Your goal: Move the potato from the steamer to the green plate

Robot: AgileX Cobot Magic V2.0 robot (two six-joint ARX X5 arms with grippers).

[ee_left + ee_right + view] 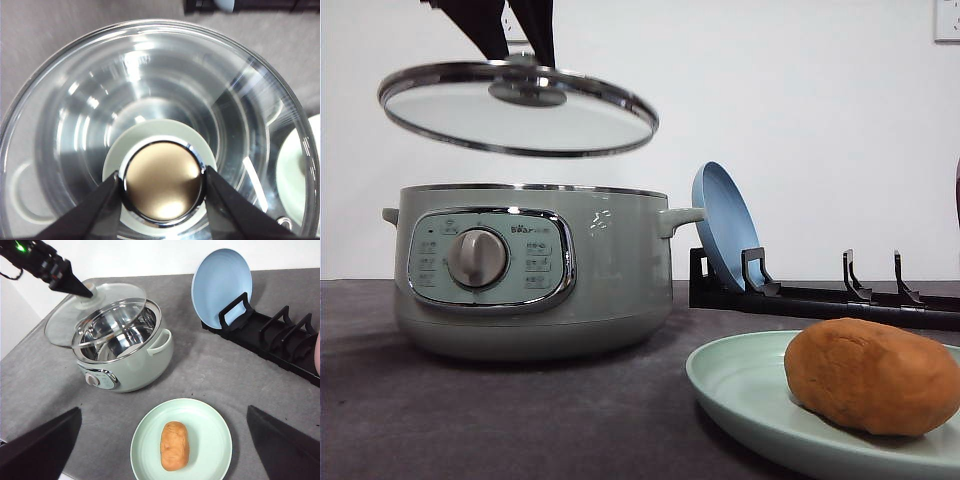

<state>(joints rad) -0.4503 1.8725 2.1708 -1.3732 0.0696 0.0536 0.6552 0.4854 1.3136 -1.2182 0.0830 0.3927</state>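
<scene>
While the left gripper clamps the lid knob above the steamer, the right gripper hangs wide open, holding nothing, over the potato on the green plate.

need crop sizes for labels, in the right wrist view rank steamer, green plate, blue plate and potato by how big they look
1. steamer
2. green plate, nearer the camera, so its true size against the steamer is unsure
3. blue plate, standing in the rack
4. potato

the green plate and potato are cut off by the front view's right edge. panel markings on the steamer are too small to be read.
</scene>
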